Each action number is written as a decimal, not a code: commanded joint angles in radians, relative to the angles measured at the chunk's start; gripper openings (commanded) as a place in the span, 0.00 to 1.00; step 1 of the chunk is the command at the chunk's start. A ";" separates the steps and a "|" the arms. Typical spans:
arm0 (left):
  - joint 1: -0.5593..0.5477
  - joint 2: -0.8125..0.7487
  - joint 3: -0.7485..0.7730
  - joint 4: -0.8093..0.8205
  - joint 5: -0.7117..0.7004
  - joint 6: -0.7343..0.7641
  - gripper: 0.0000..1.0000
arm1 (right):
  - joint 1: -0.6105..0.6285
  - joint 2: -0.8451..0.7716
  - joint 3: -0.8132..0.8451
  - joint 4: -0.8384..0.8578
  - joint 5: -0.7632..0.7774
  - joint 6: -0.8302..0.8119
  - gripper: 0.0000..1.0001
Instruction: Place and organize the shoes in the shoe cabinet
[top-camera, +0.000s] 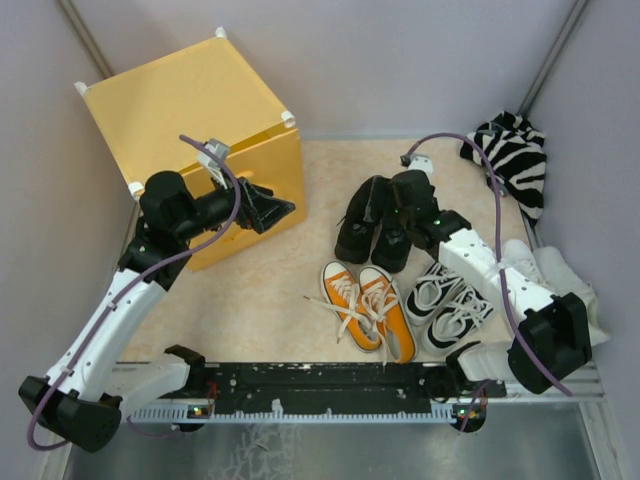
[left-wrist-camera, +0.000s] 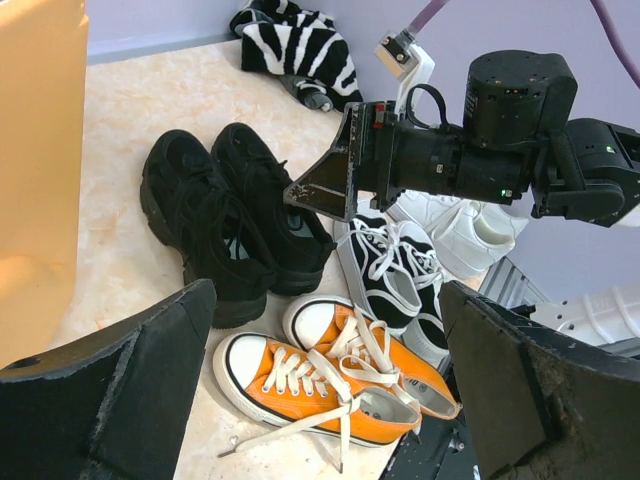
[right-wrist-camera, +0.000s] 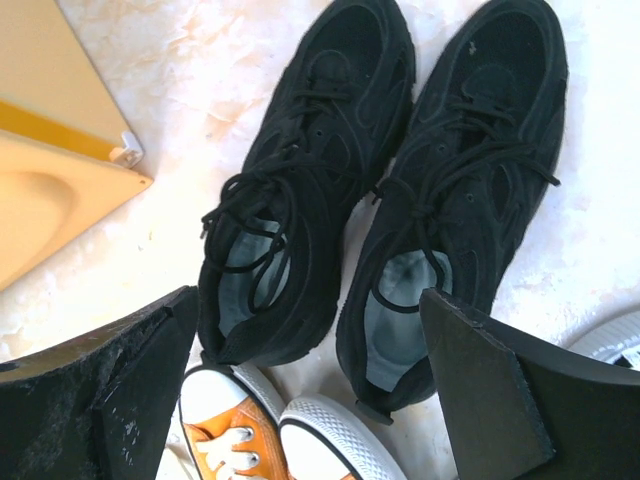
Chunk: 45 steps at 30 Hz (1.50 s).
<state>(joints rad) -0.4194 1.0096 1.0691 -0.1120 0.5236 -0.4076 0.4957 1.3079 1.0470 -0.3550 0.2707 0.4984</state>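
Fingers (right-wrist-camera: 120, 400) on both grippers are spread wide and hold nothing. The left gripper (top-camera: 283, 211) is just beside the front of the yellow shoe cabinet (top-camera: 190, 110). The right gripper (right-wrist-camera: 305, 320) hangs over the black shoes (top-camera: 372, 235).

The floor (top-camera: 260, 300) is pale cream with faint cloudy marks. Plain light purple walls (top-camera: 400, 60) stand on three sides. A metal rail (top-camera: 330, 385) runs along the near edge.

The cabinet sits in the far left corner, turned a little so one corner faces the shoes. All the shoes are out on the floor to its right. The black shoes lie side by side, touching, long way near to far, toes at the far wall. The orange shoes (top-camera: 368, 308) lie just behind their heels, toes pointing far and a bit left, white laces loose. The black-and-white shoes (top-camera: 450, 300) lie slanted just right of the orange ones. The white shoes (top-camera: 560, 275) are by the right wall, partly under the right arm. A zebra cloth (top-camera: 515, 160) sits in the far right corner.
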 joint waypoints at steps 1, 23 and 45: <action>-0.004 -0.026 -0.008 0.016 -0.002 0.024 0.99 | 0.006 -0.032 0.020 0.105 -0.085 -0.060 0.92; -0.004 -0.115 0.078 -0.059 -0.010 0.067 0.99 | -0.003 0.266 0.172 0.707 -0.545 -0.100 0.90; -0.003 -0.203 0.059 -0.106 -0.043 0.096 0.99 | -0.031 0.621 0.345 0.996 -0.723 0.048 0.85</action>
<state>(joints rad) -0.4194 0.8173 1.1305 -0.2089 0.4984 -0.3351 0.4683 1.9488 1.3880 0.4911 -0.3305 0.5293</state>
